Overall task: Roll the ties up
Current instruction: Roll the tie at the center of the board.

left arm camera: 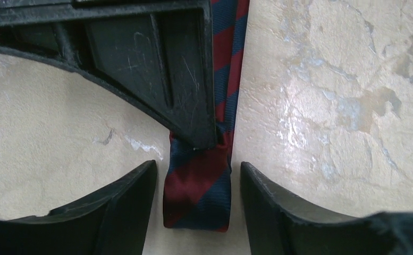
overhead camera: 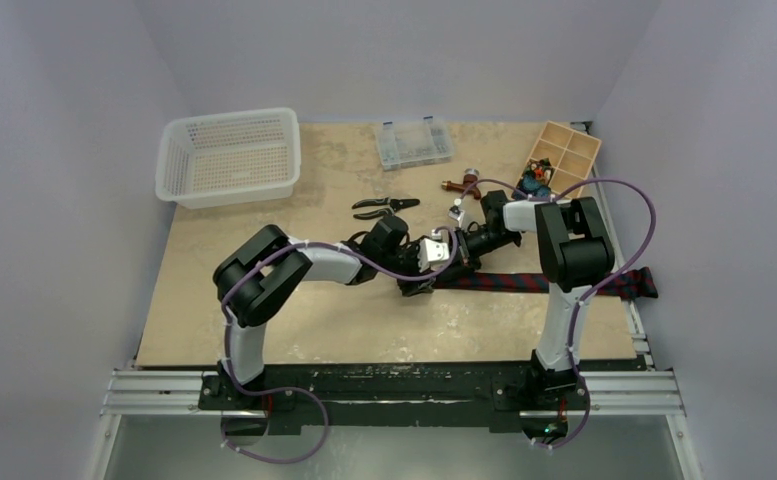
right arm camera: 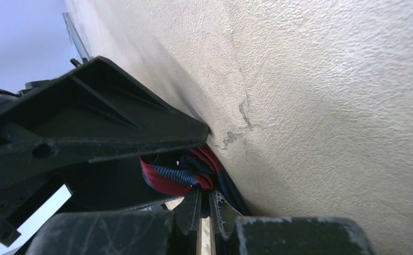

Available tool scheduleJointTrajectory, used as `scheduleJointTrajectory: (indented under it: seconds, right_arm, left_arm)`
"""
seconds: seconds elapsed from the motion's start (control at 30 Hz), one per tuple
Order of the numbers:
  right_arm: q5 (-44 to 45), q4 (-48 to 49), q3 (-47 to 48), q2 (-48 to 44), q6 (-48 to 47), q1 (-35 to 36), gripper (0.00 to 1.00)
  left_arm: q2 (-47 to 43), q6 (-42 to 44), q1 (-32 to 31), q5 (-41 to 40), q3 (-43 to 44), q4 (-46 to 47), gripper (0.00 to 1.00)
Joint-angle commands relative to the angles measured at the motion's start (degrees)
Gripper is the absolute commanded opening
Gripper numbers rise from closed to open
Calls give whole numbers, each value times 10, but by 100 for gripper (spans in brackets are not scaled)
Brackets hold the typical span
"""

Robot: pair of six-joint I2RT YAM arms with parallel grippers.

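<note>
Striped navy-and-red fabric necktie point(overhead camera: 549, 282) flat on beige table point(overhead camera: 364, 330) | right gripper point(right arm camera: 204, 206) pinching its folded end | left gripper point(left arm camera: 197, 178) jaws spread astride it

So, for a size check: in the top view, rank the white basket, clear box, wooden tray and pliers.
1. white basket
2. wooden tray
3. clear box
4. pliers

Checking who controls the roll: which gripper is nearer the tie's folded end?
Right. The right gripper is shut on the tie at its folded end. The left gripper is open, its fingers either side without touching.
</note>
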Motion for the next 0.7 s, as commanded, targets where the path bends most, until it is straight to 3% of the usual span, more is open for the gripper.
scheduleJointTrajectory:
  seconds: [0.0,0.17,0.27,0.4,0.57,0.67]
  right_arm:
    - [58,29,-2,4,-22,5,0]
    - [50,10,7,-9,-26,5,1]
    - [41,-7,18,-18,-28,4,17]
    - [27,-26,25,-32,-32,0,22]
    - [18,-39,27,-33,-39,-1,19]
    - [26,-39,25,-37,-44,-2,3]
  left_arm:
    - [27,2,-14,-19,38,-33,54]
    - [24,28,-14,-38,20,-62,28]
    - [17,34,-14,-48,1,-70,20]
    - [16,27,-14,-54,-1,-73,17]
    - [20,27,-15,-55,9,-82,15]
    - [24,33,-14,-57,12,-86,15]
